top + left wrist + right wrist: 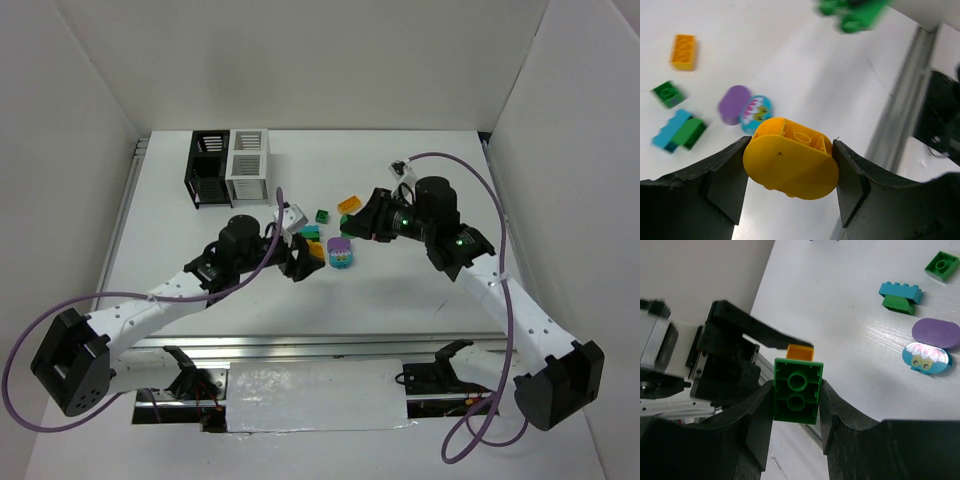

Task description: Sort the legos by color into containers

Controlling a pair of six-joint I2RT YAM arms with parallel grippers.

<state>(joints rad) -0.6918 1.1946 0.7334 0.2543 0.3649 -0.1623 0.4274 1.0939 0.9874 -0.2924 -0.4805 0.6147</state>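
My left gripper (303, 258) (790, 150) is shut on a yellow rounded lego (790, 162) (316, 250), held above the table. My right gripper (357, 228) (796, 385) is shut on a green two-stud lego (796, 391) (352, 229), also lifted; it shows at the top of the left wrist view (852, 12). On the table between the grippers lie an orange lego (349, 204) (683, 51), a small green lego (322, 216) (668, 94), a teal-on-green pair (311, 232) (900, 295), and a purple piece (733, 104) with a teal flower-faced piece (756, 113) (340, 253). The black bin (208, 168) and white bin (249, 165) stand joined at the back left.
White walls enclose the table on three sides. A metal rail (300, 345) runs along the near edge, and another (128, 200) along the left. Purple cables loop from both arms. The left gripper's fingers (735, 335) sit close in front of the right gripper.
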